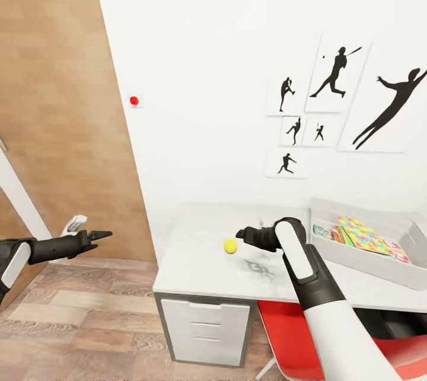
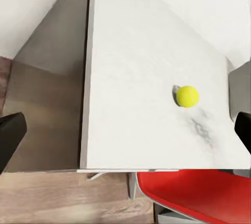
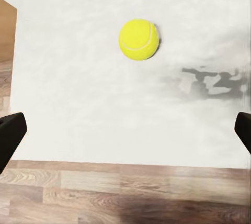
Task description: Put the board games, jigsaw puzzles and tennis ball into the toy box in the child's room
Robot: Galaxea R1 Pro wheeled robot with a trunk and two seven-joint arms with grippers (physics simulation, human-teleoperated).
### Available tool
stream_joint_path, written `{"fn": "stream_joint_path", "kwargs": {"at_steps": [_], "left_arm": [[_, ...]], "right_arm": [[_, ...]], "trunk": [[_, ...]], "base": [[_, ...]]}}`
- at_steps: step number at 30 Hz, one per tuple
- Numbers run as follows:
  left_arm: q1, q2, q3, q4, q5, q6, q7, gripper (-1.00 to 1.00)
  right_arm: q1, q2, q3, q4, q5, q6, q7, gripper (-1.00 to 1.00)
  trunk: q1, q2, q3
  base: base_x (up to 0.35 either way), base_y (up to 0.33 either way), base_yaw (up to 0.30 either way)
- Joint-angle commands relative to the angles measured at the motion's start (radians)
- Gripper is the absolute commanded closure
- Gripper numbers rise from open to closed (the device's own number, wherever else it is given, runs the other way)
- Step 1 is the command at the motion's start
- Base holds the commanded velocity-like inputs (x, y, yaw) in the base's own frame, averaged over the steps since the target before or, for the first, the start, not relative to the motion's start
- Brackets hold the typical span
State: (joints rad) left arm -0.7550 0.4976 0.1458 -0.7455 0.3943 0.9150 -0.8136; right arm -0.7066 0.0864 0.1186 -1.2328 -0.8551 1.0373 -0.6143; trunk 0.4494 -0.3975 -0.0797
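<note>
- white wall point(image 1: 207, 72) at the back, with a wooden door point(image 1: 59, 102) at the left, a small red button point(image 1: 134, 100) beside it, and black sports silhouettes point(image 1: 341, 108) on the right; wood floor point(image 1: 77, 321) below.
- left end effector point(image 1: 101, 235) hangs over the floor, well apart from the counter point(image 1: 196, 262); in the left wrist view its dark fingertips point(image 2: 10, 135) sit at opposite edges of the picture, spread wide with nothing between them.
- the counter has a pale grey marbled top and white drawers point(image 1: 204, 327) under its left end.
- tennis ball point(image 1: 230, 245) rests on the counter top, alone, left of the toy box point(image 1: 367, 259) and apart from it; it shows again in the left wrist view point(image 2: 187, 96) and the right wrist view point(image 3: 138, 39).
- right end effector point(image 1: 242, 232) is just beside the ball, not touching it; in the right wrist view its fingertips point(image 3: 10, 135) stand wide apart and empty.
- red chair point(image 1: 284, 327) is tucked under the counter, below the right arm.
- the toy box, a grey bin on the counter's right part, holds a jigsaw puzzle point(image 1: 363, 235) and colourful flat board games point(image 1: 326, 232).
</note>
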Motion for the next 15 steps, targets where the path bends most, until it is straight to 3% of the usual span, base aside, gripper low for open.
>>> {"fn": "stream_joint_path", "kwargs": {"at_steps": [1,7,15], "left_arm": [[-0.001,0.0,0.001,0.0,-0.001,0.005,0.008,-1.0],[-0.001,-0.001,0.001,-0.001,-0.001,0.007,0.025,-1.0],[-0.001,-0.001,0.002,0.0,-0.002,0.002,0.029,-1.0]], "right_arm": [[-0.001,-0.001,-0.001,-0.001,-0.007,-0.001,-0.01,-1.0],[-0.001,-0.007,0.002,-0.002,-0.002,-0.067,-0.003,-1.0],[-0.001,-0.007,0.001,-0.001,-0.001,-0.084,0.0,-1.0]], "trunk": [[0.001,-0.002,-0.004],[0.001,-0.002,-0.012],[0.001,-0.002,-0.009]], "base": [[0.006,0.08,0.001],[0.096,0.197,0.0],[0.253,0.173,-0.058]]}}
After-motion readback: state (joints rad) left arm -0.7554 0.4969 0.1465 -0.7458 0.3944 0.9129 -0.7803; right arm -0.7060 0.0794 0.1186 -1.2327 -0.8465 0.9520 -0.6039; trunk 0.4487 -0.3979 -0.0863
